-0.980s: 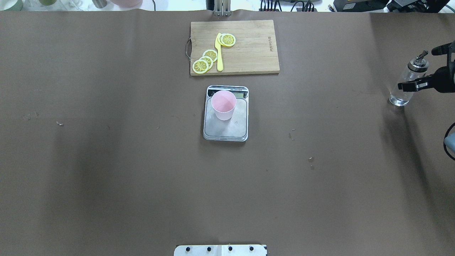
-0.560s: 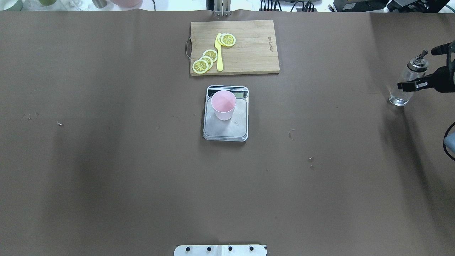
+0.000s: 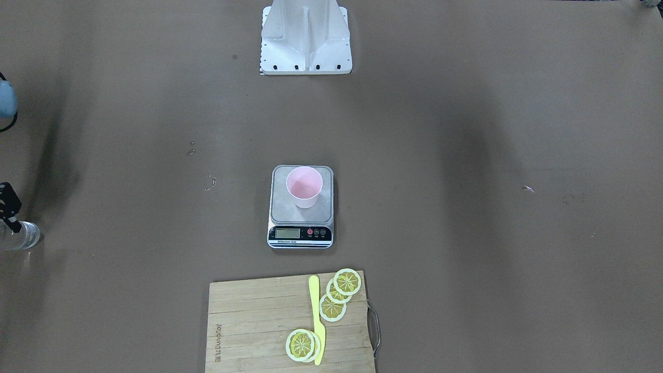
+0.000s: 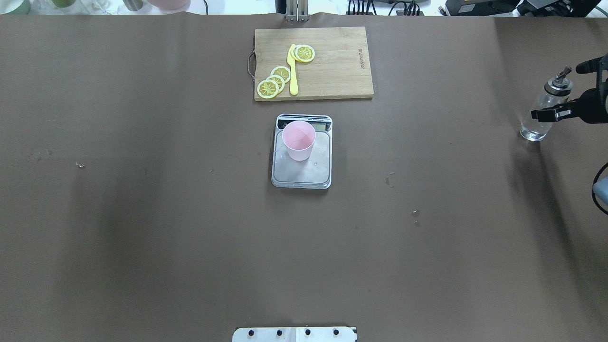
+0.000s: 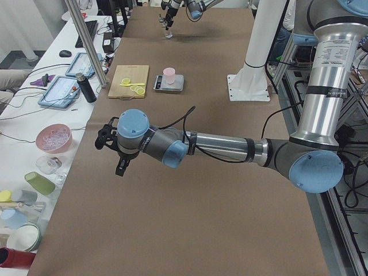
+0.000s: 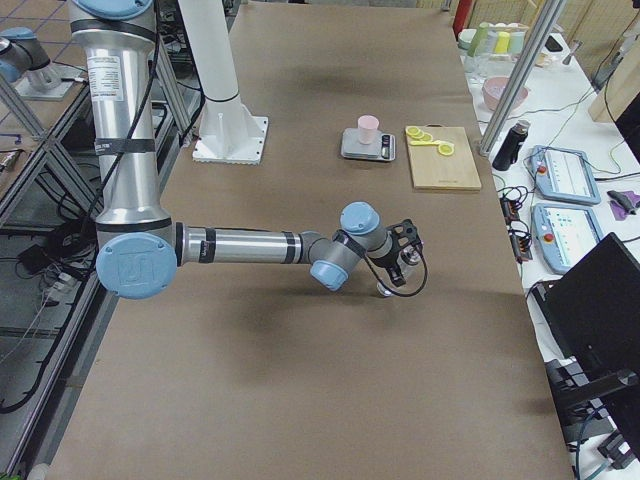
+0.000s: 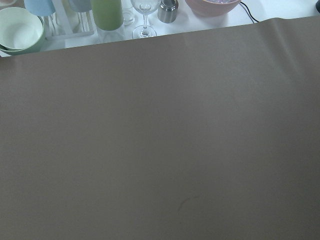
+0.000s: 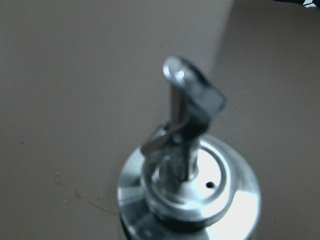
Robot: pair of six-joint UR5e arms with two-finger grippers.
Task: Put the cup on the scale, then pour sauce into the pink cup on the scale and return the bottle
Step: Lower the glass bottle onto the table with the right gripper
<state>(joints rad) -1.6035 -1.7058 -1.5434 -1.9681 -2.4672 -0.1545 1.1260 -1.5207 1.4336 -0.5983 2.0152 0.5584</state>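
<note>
Right claw [image 4: 556, 92] is straddling the clear glass bottle [image 4: 543, 102], fingers pinching it. Bottle's standing upright at far right of the matte brown surface [image 4: 142, 199], chrome spout cap up. Tapered pale pink plastic cup [image 4: 299, 140] is sitting on rect. steel-topped scale [image 4: 304, 175], center. Left claw [image 5: 112, 150] is hovering; empty, open or closed can't tell.

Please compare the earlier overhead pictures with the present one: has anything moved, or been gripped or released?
Nothing has visibly changed. The bottle stands near the table's edge, held between the fingers of the right gripper, and the cup stands on the scale, as before.
</note>
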